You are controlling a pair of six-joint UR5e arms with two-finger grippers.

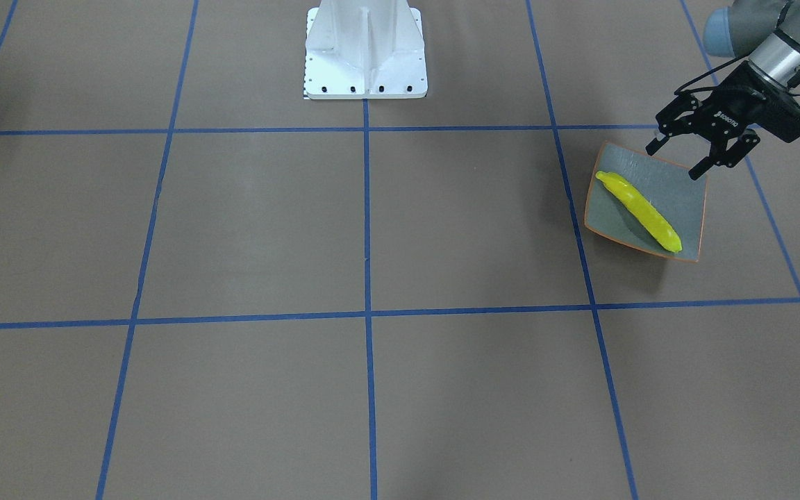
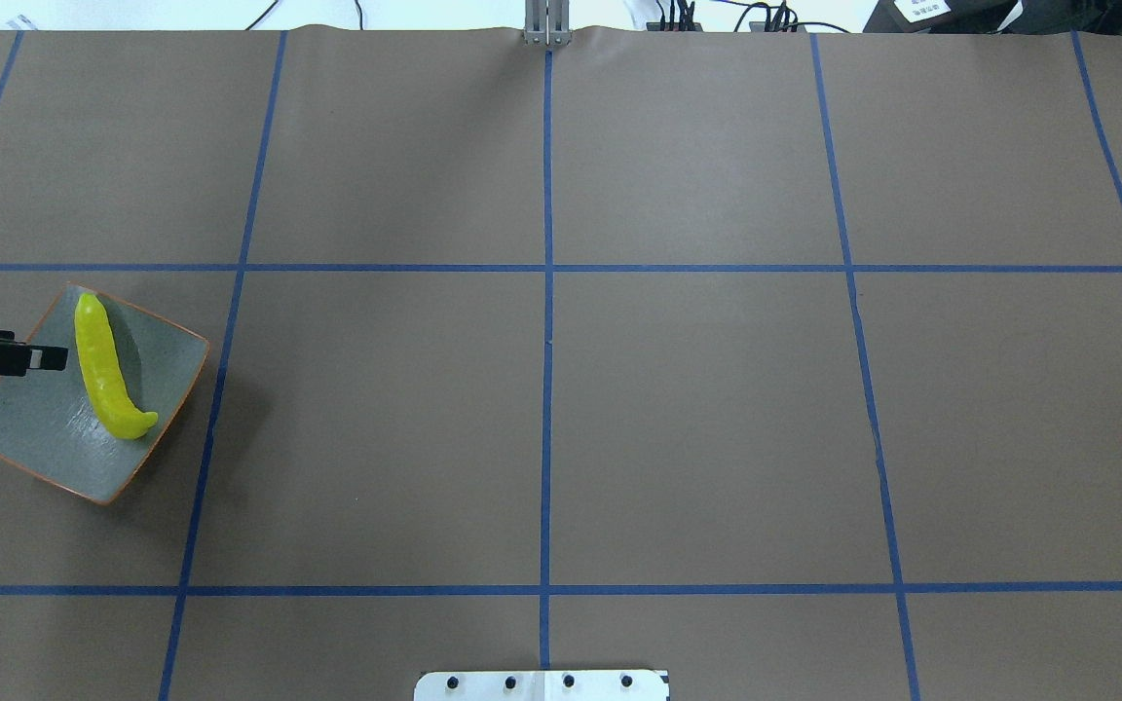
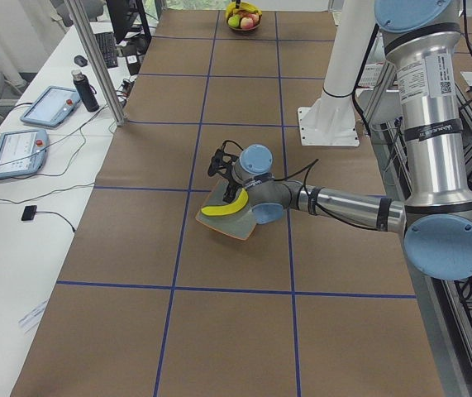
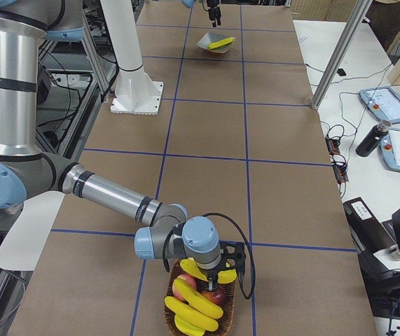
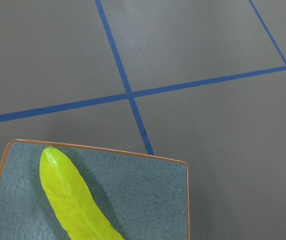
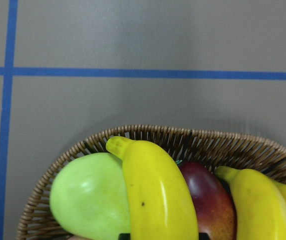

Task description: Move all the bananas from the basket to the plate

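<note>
One yellow banana (image 1: 639, 210) lies diagonally on the grey-green plate (image 1: 608, 222) with its orange rim; the left wrist view shows this banana (image 5: 72, 200) on the plate (image 5: 148, 200). My left gripper (image 1: 674, 160) hovers open and empty over the plate's robot-side edge. At the table's other end, the wicker basket (image 4: 229, 316) holds several bananas (image 4: 192, 302). My right gripper (image 4: 214, 276) hangs right over the basket (image 6: 183, 140), around one banana (image 6: 158, 195). Dark slivers flank that banana at the frame's bottom edge. I cannot tell whether this gripper is open or shut.
A green apple (image 6: 87, 195) and a red apple (image 6: 208, 205) share the basket with another banana (image 6: 258, 205). The white robot base (image 1: 365, 48) stands at the table's middle. A side table holds tablets (image 3: 50, 106) and a bottle (image 3: 87, 91).
</note>
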